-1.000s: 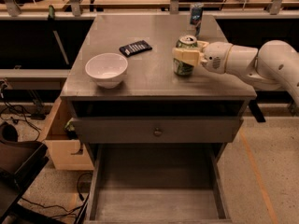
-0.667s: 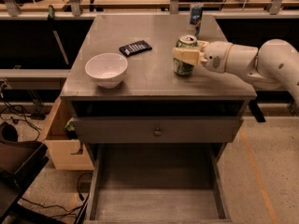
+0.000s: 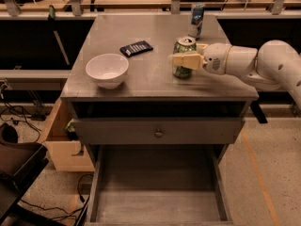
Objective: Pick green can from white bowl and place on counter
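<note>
The green can stands upright on the counter, right of the middle, outside the bowl. My gripper reaches in from the right and is shut on the can: one pale finger crosses the can's front side, the other is mostly hidden behind it. The white bowl is empty and sits near the counter's front left, well apart from the can.
A tall slim silver-and-blue can stands just behind the gripper. A dark remote lies between the bowl and the back edge. The cabinet's bottom drawer is pulled open. A wooden box is at lower left.
</note>
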### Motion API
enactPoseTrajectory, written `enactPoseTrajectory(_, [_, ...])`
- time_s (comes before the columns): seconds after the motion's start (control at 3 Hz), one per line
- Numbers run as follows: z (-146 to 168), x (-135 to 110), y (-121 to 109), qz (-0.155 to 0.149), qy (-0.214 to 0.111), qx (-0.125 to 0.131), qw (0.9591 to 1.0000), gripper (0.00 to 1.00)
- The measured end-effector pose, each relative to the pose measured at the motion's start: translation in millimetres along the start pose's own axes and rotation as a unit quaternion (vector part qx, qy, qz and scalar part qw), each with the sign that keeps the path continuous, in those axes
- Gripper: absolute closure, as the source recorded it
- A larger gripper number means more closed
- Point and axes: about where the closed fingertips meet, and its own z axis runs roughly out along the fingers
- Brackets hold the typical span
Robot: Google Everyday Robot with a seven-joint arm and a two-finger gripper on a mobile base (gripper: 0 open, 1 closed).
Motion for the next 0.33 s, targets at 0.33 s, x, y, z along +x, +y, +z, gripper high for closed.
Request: enactPoseTrajectory(0.33, [1.7, 0.0, 1.1, 0.0, 0.0, -0.002, 1.0, 0.0])
